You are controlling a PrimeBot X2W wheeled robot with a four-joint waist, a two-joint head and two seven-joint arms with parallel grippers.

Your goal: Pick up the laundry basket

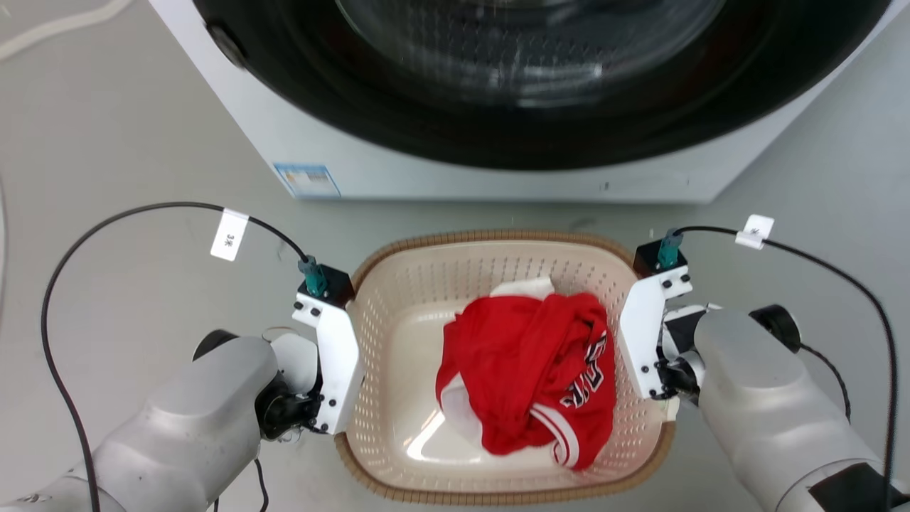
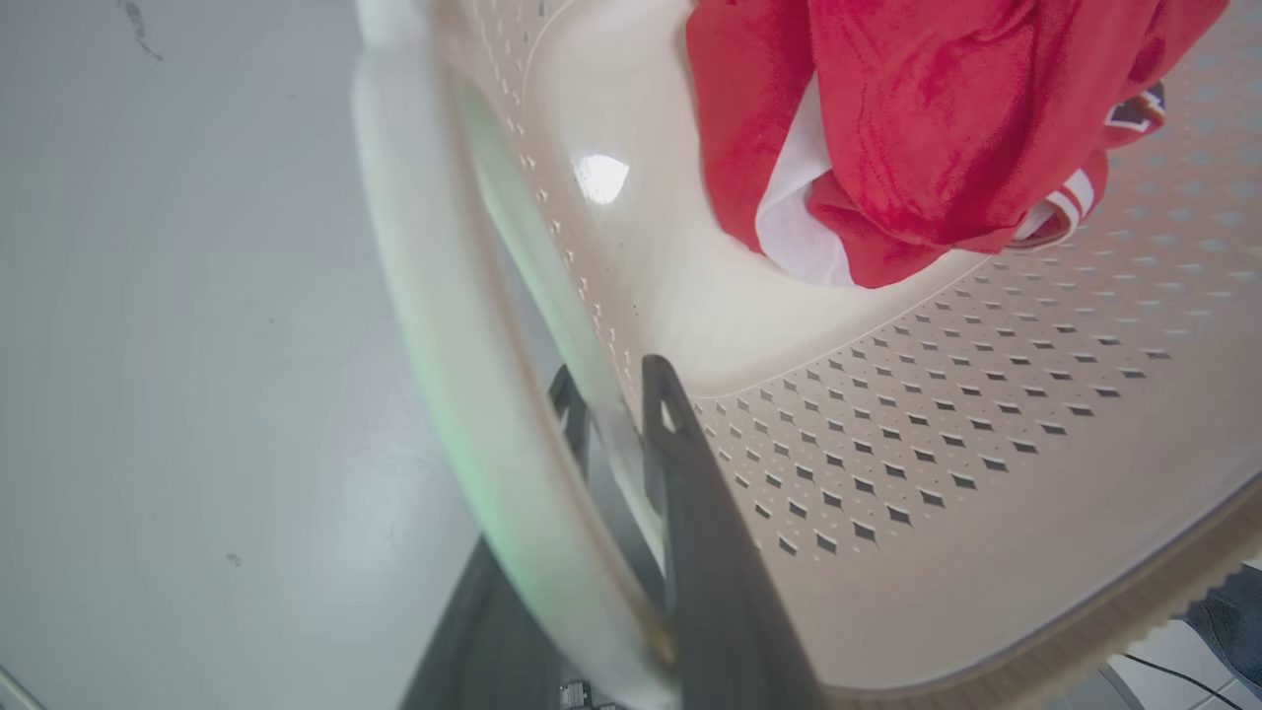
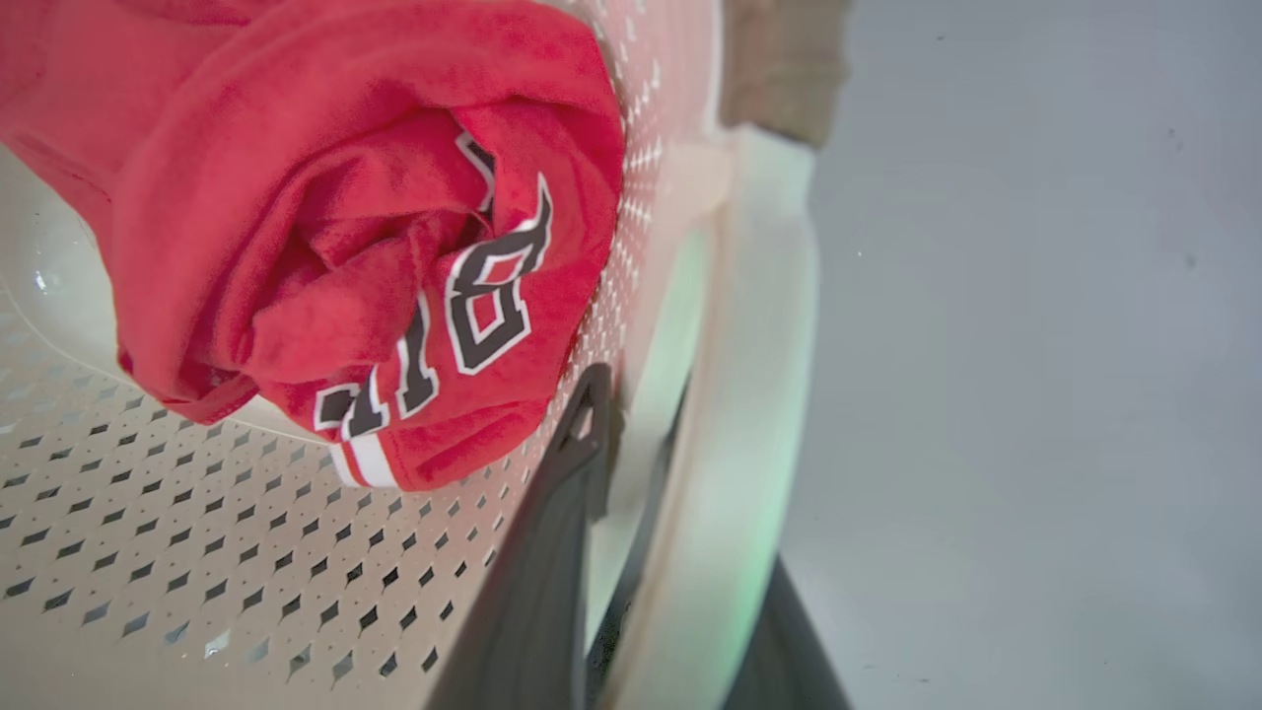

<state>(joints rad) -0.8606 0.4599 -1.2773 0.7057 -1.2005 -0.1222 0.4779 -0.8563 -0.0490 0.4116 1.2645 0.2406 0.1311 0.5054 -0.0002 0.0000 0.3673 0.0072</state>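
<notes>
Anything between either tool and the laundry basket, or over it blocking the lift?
Nothing visible. The left tool and the right tool each straddle a side of the laundry basket. The washing machine stands beyond its far rim, floor showing between.

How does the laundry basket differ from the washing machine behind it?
The laundry basket is cream perforated plastic with a brown rim; the washing machine is white with a dark round front. The basket is far smaller than the machine. The basket opens upward and holds a red jersey; the machine's round opening faces sideways, toward the basket. Both are over the same grey floor.
</notes>
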